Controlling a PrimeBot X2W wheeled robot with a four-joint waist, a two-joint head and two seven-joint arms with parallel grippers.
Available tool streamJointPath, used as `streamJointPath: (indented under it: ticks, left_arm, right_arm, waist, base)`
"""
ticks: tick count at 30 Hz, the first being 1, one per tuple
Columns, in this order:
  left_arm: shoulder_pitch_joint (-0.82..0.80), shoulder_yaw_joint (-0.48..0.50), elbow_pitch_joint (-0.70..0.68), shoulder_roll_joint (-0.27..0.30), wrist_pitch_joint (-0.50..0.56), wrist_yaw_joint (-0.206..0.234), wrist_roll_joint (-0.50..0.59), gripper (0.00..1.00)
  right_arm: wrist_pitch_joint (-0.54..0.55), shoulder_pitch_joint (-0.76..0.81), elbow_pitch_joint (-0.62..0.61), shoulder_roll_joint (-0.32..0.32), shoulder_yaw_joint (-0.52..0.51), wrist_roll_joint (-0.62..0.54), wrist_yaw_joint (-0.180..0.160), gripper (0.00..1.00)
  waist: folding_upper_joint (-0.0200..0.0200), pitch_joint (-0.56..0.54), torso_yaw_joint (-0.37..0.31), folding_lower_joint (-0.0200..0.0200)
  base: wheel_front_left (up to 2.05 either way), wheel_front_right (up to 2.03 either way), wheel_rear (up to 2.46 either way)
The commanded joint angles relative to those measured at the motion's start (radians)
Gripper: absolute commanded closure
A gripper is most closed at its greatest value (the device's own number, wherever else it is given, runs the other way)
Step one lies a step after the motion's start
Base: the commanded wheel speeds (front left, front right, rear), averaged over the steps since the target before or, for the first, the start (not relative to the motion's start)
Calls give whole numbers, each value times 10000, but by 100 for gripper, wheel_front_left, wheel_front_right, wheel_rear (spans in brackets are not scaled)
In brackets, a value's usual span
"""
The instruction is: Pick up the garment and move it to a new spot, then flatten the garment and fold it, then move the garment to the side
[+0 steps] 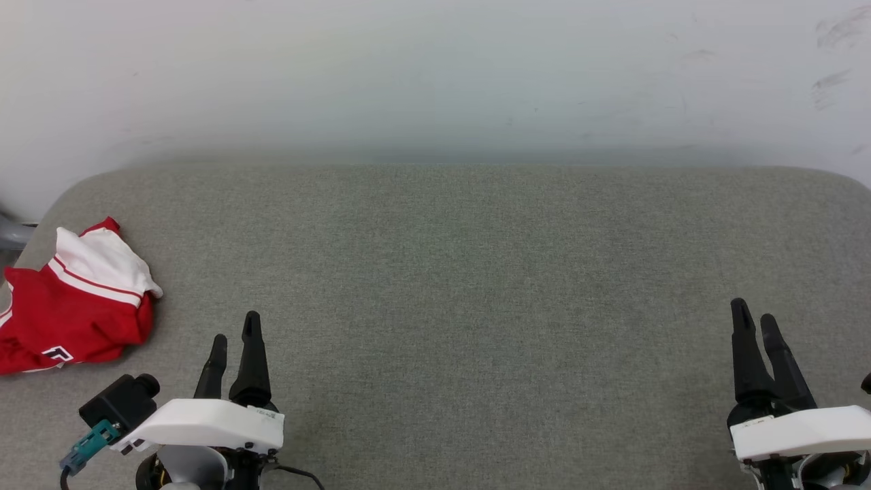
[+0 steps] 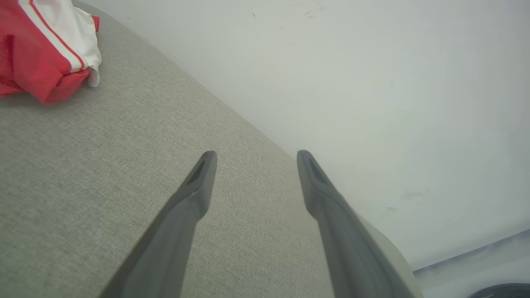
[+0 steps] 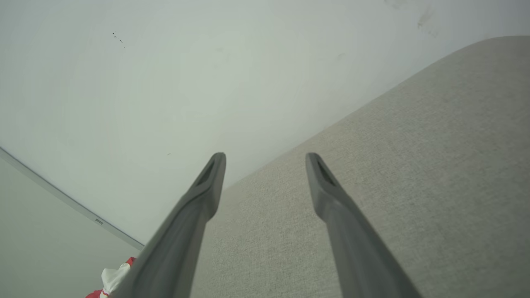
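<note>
The left gripper (image 1: 235,327) sits at the lower left of the head view, its two dark fingers spread apart with nothing between them. They point up the frame over bare grey cloth. The right gripper (image 1: 752,311), at the lower right, is parted and empty in the same way, which the right wrist view confirms with a clear gap between the fingers. Both seem parked in a ready pose, jaws wide so either can close on cloth. The red-and-white jersey shirt (image 1: 75,306) lies crumpled at the left edge of the frame, near the left gripper and well apart from the right. One white sleeve with red trim is uppermost. It rests on the grey fabric-covered surface (image 1: 435,272), whose wide bare middle looks like the likely place to spread it. A pale wall (image 1: 435,68) stands behind. No step of the task appears done yet, and the left arm seems better placed to reach first.
</note>
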Motion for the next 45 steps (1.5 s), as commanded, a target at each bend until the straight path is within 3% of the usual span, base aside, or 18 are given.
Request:
streamJointPath:
  ticks: [1, 25, 45]
  left_arm:
    - [-32, -49, -155, 33, -77, 59, 307, 0]
    - [214, -760, -331, 276, -761, 677, 3242, 0]
    - [411, -990, -393, 245, -1238, 622, 4990, 0]
  right_arm:
    - [-97, -3, -199, -4, 26, -336, 1, 0]
    - [-784, 332, -486, 0, 84, -3518, 1, 0]
    - [-1259, 557, -634, 4, 121, -5429, 0, 0]
  waist:
    - [0, -4, -1, -1]
    - [0, -117, 29, -1]
    - [0, -122, 90, -1]
  base:
    - [0, 0, 0]
    - [0, 0, 0]
    - [0, 0, 0]
